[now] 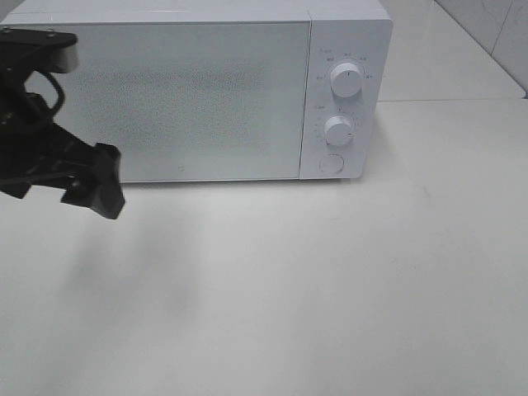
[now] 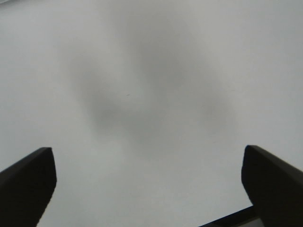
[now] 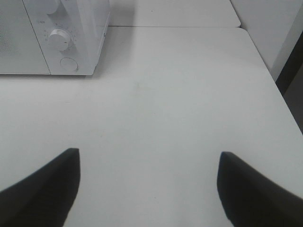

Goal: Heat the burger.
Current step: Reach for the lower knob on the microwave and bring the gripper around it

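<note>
The burger is out of view in every frame. My left arm [image 1: 41, 148] reaches in from the left edge, in front of the lower left part of the white microwave [image 1: 190, 91], whose door is closed. The left gripper [image 2: 149, 182] is open, its two dark fingers spread wide over bare white table with nothing between them. My right gripper [image 3: 149, 187] is also open and empty above the table, with the microwave [image 3: 71, 33] some way ahead of it. The exterior high view does not show the right arm.
The microwave has two white dials [image 1: 345, 80] and a round button [image 1: 331, 163] on its right panel. The white table [image 1: 330, 280] spreads in front of it. Its right edge [image 3: 279, 94] drops to a dark gap.
</note>
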